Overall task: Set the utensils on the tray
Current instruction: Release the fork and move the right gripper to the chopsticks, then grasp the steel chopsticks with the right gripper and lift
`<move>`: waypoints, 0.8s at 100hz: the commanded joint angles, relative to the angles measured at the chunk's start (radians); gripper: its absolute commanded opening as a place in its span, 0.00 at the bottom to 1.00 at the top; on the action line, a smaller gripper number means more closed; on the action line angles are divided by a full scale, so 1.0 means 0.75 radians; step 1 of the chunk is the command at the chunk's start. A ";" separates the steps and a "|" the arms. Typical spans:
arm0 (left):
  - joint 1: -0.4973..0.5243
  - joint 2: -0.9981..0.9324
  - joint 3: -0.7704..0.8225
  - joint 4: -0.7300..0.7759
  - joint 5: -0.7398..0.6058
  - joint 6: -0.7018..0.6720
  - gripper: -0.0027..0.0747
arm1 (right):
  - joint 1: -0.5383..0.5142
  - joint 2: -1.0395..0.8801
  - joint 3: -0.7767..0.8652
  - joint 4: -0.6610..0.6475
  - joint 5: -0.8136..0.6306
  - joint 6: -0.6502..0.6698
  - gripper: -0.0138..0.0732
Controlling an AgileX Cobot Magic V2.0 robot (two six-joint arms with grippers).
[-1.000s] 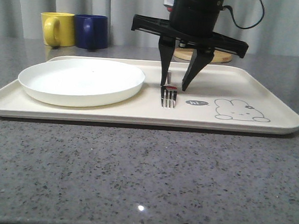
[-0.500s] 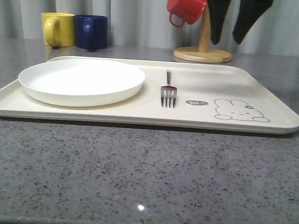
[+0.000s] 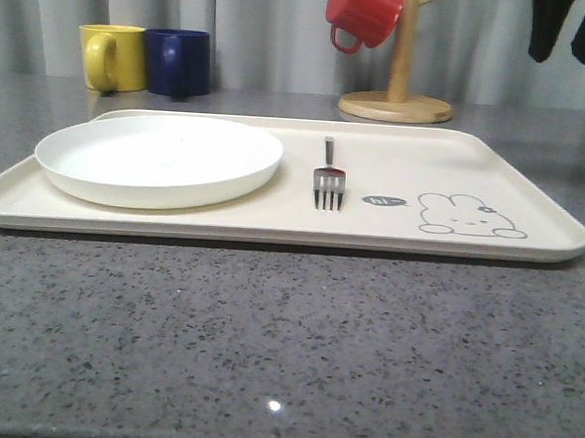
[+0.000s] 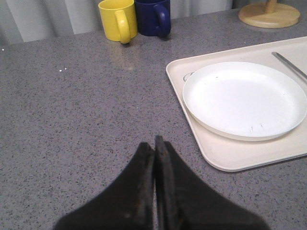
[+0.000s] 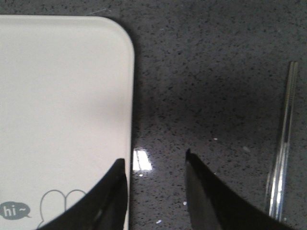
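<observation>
A grey speckled counter (image 3: 285,338) is carrying the cream tray (image 3: 532,209), and one fork (image 3: 329,174) is lying flat on it, between the white plate (image 3: 159,156) and the rabbit drawing (image 3: 468,216). In the right wrist view the chopsticks (image 5: 283,143) are lying on the counter beside the tray, partly cut off; their number is hard to tell. The right gripper (image 5: 156,172) is hanging with fingers apart, empty. The left gripper (image 4: 154,158) is hovering with fingers pressed together. Two mugs are standing behind: yellow (image 3: 114,56), blue (image 3: 179,61); a red (image 3: 363,13) one is hanging on the mug tree.
</observation>
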 commanded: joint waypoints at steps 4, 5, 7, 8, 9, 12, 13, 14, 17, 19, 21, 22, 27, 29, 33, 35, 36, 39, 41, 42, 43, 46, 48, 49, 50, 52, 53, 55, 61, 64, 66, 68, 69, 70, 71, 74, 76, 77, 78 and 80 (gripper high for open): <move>-0.008 0.012 -0.032 -0.022 -0.092 -0.012 0.01 | -0.101 -0.080 -0.013 0.044 0.135 -0.067 0.51; -0.008 0.012 -0.032 -0.022 -0.092 -0.012 0.01 | -0.111 -0.080 -0.010 0.044 0.135 -0.069 0.51; -0.008 0.012 -0.032 -0.022 -0.092 -0.012 0.01 | -0.126 -0.080 -0.001 0.044 0.135 -0.076 0.51; -0.008 0.012 -0.032 -0.022 -0.092 -0.012 0.01 | -0.130 -0.080 0.003 0.044 0.135 -0.079 0.51; -0.008 0.012 -0.032 -0.022 -0.092 -0.012 0.01 | -0.135 -0.080 0.011 0.044 0.135 -0.083 0.51; -0.008 0.012 -0.032 -0.022 -0.092 -0.012 0.01 | -0.158 -0.080 0.029 0.044 0.135 -0.090 0.51; -0.008 0.012 -0.032 -0.022 -0.092 -0.012 0.01 | -0.162 -0.080 0.035 0.044 0.135 -0.093 0.51; -0.008 0.012 -0.032 -0.022 -0.092 -0.012 0.01 | -0.170 -0.080 0.046 0.044 0.135 -0.094 0.51; -0.008 0.012 -0.032 -0.022 -0.092 -0.012 0.01 | -0.186 -0.080 0.070 0.044 0.135 -0.104 0.51; -0.008 0.012 -0.032 -0.022 -0.092 -0.012 0.01 | -0.197 -0.080 0.089 0.044 0.135 -0.110 0.51; -0.008 0.012 -0.032 -0.022 -0.092 -0.012 0.01 | -0.208 -0.080 0.108 0.044 0.135 -0.114 0.51; -0.008 0.012 -0.032 -0.022 -0.092 -0.012 0.01 | -0.211 -0.080 0.115 0.044 0.135 -0.117 0.51; -0.008 0.012 -0.032 -0.022 -0.092 -0.012 0.01 | -0.233 -0.079 0.162 0.036 0.130 -0.129 0.51; -0.008 0.012 -0.032 -0.022 -0.092 -0.012 0.01 | -0.242 -0.079 0.181 0.032 0.127 -0.132 0.51; -0.008 0.012 -0.032 -0.022 -0.092 -0.012 0.01 | -0.260 -0.078 0.216 0.026 0.121 -0.138 0.51; -0.008 0.012 -0.032 -0.022 -0.092 -0.012 0.01 | -0.270 -0.078 0.232 0.020 0.115 -0.138 0.51; -0.008 0.012 -0.032 -0.022 -0.092 -0.012 0.01 | -0.273 -0.078 0.237 0.018 0.114 -0.138 0.51; -0.008 0.012 -0.032 -0.022 -0.092 -0.012 0.01 | -0.286 -0.078 0.264 0.015 0.105 -0.138 0.51; -0.008 0.012 -0.032 -0.022 -0.092 -0.012 0.01 | -0.297 -0.078 0.274 0.015 0.102 -0.138 0.51; -0.008 0.012 -0.032 -0.022 -0.092 -0.012 0.01 | -0.300 -0.078 0.283 0.015 0.099 -0.139 0.51; -0.008 0.012 -0.032 -0.022 -0.092 -0.012 0.01 | -0.306 -0.078 0.287 0.015 0.097 -0.139 0.51; -0.008 0.012 -0.032 -0.022 -0.092 -0.012 0.01 | -0.318 -0.078 0.307 0.014 0.090 -0.142 0.51; -0.008 0.012 -0.032 -0.022 -0.092 -0.012 0.01 | -0.327 -0.078 0.314 0.014 0.086 -0.145 0.51; -0.008 0.012 -0.032 -0.022 -0.092 -0.012 0.01 | -0.332 -0.078 0.321 0.014 0.083 -0.148 0.51; -0.008 0.012 -0.032 -0.022 -0.092 -0.012 0.01 | -0.334 -0.078 0.324 0.014 0.081 -0.150 0.51; -0.008 0.012 -0.032 -0.022 -0.092 -0.012 0.01 | -0.342 -0.078 0.332 0.012 0.080 -0.154 0.51; -0.008 0.012 -0.032 -0.022 -0.092 -0.012 0.01 | -0.344 -0.078 0.338 0.010 0.077 -0.156 0.51; -0.008 0.012 -0.032 -0.022 -0.092 -0.012 0.01 | -0.350 -0.078 0.342 0.011 0.075 -0.160 0.51; -0.008 0.012 -0.032 -0.022 -0.092 -0.012 0.01 | -0.369 -0.076 0.359 0.007 0.067 -0.174 0.51; -0.008 0.012 -0.032 -0.022 -0.092 -0.012 0.01 | -0.377 -0.076 0.365 0.005 0.064 -0.179 0.51; -0.008 0.012 -0.032 -0.022 -0.092 -0.012 0.01 | -0.383 -0.075 0.371 0.005 0.059 -0.184 0.51; -0.008 0.012 -0.032 -0.022 -0.092 -0.012 0.01 | -0.386 -0.074 0.376 0.005 0.056 -0.187 0.51; -0.008 0.012 -0.032 -0.022 -0.092 -0.012 0.01 | -0.388 -0.074 0.378 0.005 0.056 -0.187 0.51; -0.008 0.012 -0.032 -0.022 -0.092 -0.012 0.01 | -0.391 -0.074 0.381 0.005 0.054 -0.190 0.51; -0.008 0.012 -0.032 -0.022 -0.092 -0.012 0.01 | -0.393 -0.072 0.384 0.005 0.052 -0.193 0.51; -0.008 0.012 -0.032 -0.022 -0.092 -0.012 0.01 | -0.395 -0.071 0.394 0.005 0.043 -0.200 0.51; -0.008 0.012 -0.032 -0.022 -0.092 -0.012 0.01 | -0.398 -0.068 0.399 0.007 0.039 -0.203 0.51; -0.008 0.012 -0.032 -0.022 -0.092 -0.012 0.01 | -0.398 -0.068 0.402 0.007 0.035 -0.205 0.51; -0.008 0.012 -0.032 -0.022 -0.092 -0.012 0.01 | -0.399 -0.064 0.404 0.007 0.034 -0.207 0.51; -0.008 0.012 -0.032 -0.022 -0.092 -0.012 0.01 | -0.399 -0.062 0.410 0.007 0.031 -0.208 0.51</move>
